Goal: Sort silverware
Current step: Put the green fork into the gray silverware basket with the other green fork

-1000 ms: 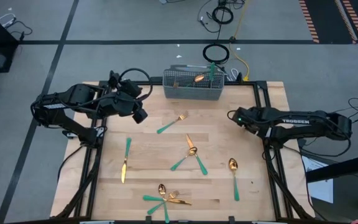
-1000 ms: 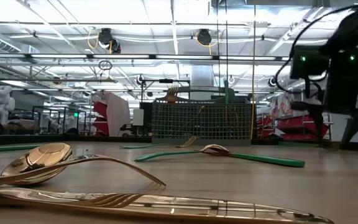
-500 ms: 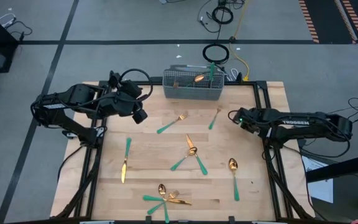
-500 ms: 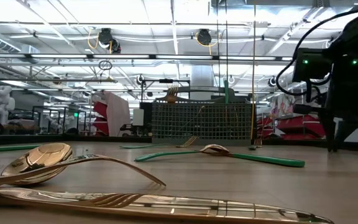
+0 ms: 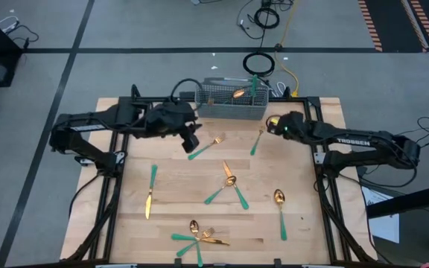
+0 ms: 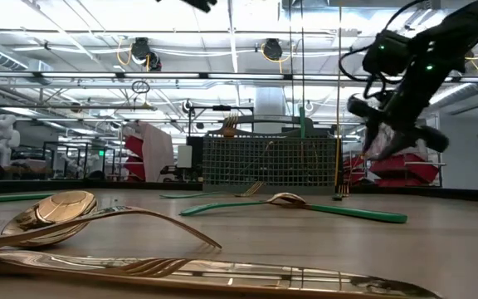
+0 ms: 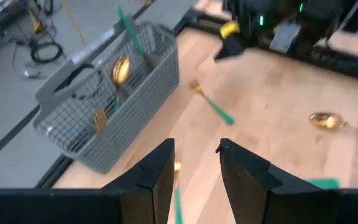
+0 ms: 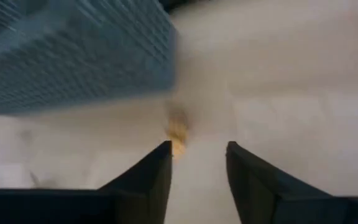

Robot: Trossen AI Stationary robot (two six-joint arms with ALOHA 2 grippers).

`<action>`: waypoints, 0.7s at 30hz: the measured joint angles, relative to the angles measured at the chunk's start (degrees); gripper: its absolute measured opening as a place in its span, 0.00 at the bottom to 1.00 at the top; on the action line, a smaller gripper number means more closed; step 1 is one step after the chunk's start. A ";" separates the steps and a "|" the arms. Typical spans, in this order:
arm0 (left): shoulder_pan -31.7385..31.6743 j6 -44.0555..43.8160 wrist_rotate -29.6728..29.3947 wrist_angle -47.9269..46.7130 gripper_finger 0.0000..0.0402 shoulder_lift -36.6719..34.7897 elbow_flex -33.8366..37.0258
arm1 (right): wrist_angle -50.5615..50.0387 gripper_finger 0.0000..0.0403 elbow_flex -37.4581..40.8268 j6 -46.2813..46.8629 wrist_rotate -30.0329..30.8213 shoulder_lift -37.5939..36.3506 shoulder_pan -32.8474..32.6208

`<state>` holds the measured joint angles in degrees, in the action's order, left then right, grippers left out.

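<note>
Beside the caddy (image 5: 232, 103), right end effector (image 5: 272, 127) spread over blurred fork (image 8: 177, 134), left end effector (image 5: 193, 143) spread.

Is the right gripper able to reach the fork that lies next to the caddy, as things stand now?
Probably yes. The right gripper is open and hovers close to the fork beside the caddy. Nothing lies between them, and the left gripper is off to the other side.
</note>
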<state>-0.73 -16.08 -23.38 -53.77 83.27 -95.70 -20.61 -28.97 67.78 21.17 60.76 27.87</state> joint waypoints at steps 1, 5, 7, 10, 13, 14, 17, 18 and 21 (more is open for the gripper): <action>-0.07 -0.09 -0.02 -0.57 0.33 0.02 0.36 | 2.68 0.38 -0.13 -2.54 -0.13 0.96 1.02; 0.10 -0.14 -0.03 -1.13 0.33 -0.03 0.64 | 10.50 0.49 -0.03 -7.46 -3.15 7.69 4.50; 0.31 -0.15 0.31 -1.43 0.33 -0.46 0.70 | 15.45 0.52 -0.10 -8.18 -3.79 11.46 5.38; 0.48 -0.17 0.26 -1.48 0.33 -0.97 0.68 | 19.25 0.55 -0.05 -9.09 -4.41 16.79 6.34; 0.48 -0.17 0.26 -2.27 0.33 -0.95 0.68 | 24.79 0.56 -0.09 -11.75 -6.70 20.92 6.68; 0.48 -0.17 0.27 -2.76 0.33 -0.95 0.68 | 26.28 0.56 -0.09 -12.75 -7.19 22.13 6.68; 0.48 -0.12 0.26 -3.00 0.33 -0.96 0.68 | 29.15 0.56 -0.12 -14.17 -8.08 25.29 6.91; 0.48 -0.12 0.26 -3.00 0.33 -0.97 0.68 | 29.68 0.56 -0.18 -14.38 -8.21 26.27 7.08; 0.48 -0.12 0.26 -2.98 0.33 -0.97 0.68 | 29.84 0.53 -0.55 -15.26 -9.81 28.68 7.38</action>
<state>-0.25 -16.21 -23.11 -56.75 82.30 -95.02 9.24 -29.52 52.51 11.36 89.44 35.25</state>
